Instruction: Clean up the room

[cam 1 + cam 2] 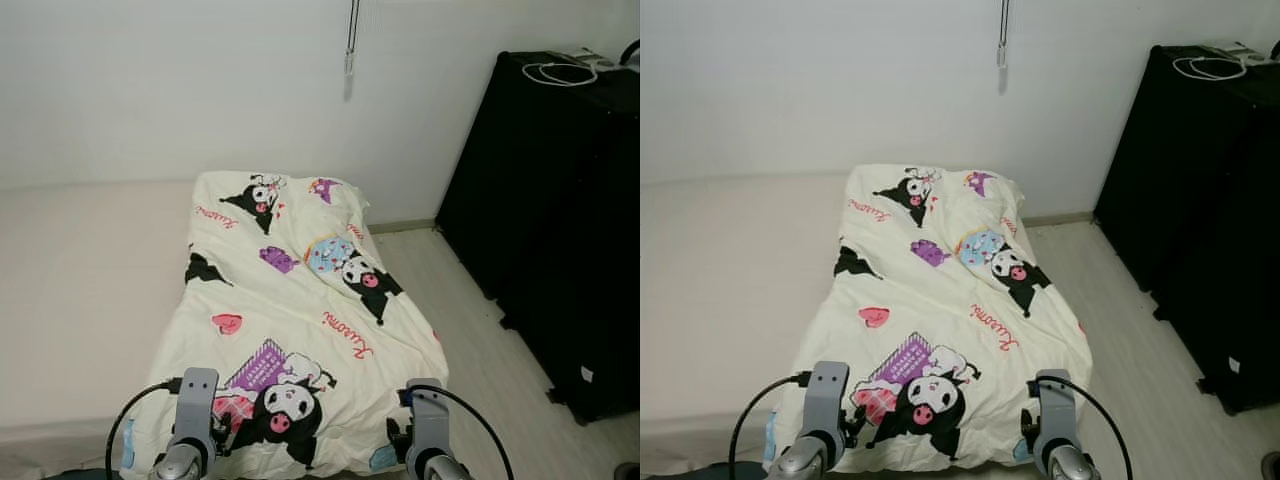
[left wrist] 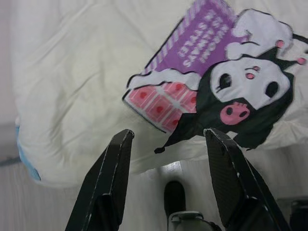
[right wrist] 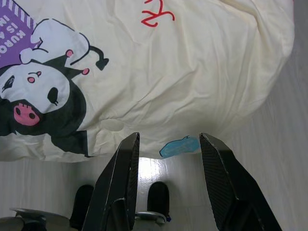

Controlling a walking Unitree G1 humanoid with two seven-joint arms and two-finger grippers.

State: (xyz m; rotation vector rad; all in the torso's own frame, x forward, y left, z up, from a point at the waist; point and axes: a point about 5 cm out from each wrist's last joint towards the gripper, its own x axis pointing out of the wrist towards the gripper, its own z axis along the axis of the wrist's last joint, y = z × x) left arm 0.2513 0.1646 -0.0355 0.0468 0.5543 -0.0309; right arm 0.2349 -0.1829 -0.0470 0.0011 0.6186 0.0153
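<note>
A plain white wall [image 1: 150,90] is seen across the top of the head views, with a thin blind cord [image 1: 352,40] hanging down it at upper centre. A broad bed with a smooth cream mattress [image 1: 80,290] takes up the left and centre. Over its right part a soft, lightly creased cream blanket [image 1: 290,300] is spread, roughly rectangular, printed with black-and-white cartoon characters, purple panels, a pink heart and red script; its near edge droops over the foot of the bed, where a small blue label [image 3: 179,147] is seen. A tall, matte black cabinet [image 1: 560,220] stands at the right, with a coiled white cable [image 1: 560,72] lying on its top. Pale wood-grain floor [image 1: 480,360] runs between the bed and the cabinet.

At the bottom of the frame both silver arms are raised towards the blanket's near edge. The left gripper [image 2: 168,139] is held with its two black fingers spread wide apart, nothing between them, just short of the blanket's hem. The right gripper [image 3: 166,142] is likewise parted wide and empty, beside the blue label.
</note>
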